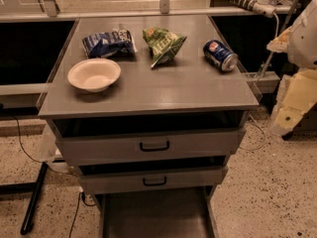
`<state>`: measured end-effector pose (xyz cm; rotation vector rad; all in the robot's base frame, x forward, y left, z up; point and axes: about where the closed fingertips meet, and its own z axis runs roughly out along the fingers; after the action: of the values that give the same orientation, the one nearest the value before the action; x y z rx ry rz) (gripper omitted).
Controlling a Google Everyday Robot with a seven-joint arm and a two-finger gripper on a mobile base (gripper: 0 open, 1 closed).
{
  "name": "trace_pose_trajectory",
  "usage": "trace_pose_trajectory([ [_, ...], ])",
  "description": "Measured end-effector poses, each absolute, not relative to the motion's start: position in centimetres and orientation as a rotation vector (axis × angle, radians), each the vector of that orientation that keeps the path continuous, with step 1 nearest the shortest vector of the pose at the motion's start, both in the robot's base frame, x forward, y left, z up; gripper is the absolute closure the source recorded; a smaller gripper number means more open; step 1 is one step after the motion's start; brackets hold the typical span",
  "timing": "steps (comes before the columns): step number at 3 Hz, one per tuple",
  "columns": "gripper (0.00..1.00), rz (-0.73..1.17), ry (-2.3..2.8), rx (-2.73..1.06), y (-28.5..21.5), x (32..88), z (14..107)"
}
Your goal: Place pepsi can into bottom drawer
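The flat grey top (168, 90) of the drawers holds four things. A white bowl (94, 74) sits at the front left. A blue-and-white bag (108, 42) lies behind it, beside a green bag (163, 43). The pepsi can (220, 55) lies on its side near the right edge. The gripper (292, 108) hangs off to the right, past the top.

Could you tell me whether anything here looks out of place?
The pepsi can lies on its side near the countertop's right edge, not upright. The bottom drawer stands pulled out. The gripper is off to the right, clear of the can.
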<state>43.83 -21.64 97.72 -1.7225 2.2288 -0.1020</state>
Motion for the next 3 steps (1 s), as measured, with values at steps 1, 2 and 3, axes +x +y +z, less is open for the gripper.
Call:
trace_pose_trajectory([
  [1, 0.0, -0.103, 2.226, -1.722, -21.6, 43.8, 97.8],
  [2, 0.0, -0.114, 2.158, -1.731, -20.6, 45.2, 97.8],
  [3, 0.0, -0.131, 2.036, -1.698, -19.8, 48.2, 98.1],
])
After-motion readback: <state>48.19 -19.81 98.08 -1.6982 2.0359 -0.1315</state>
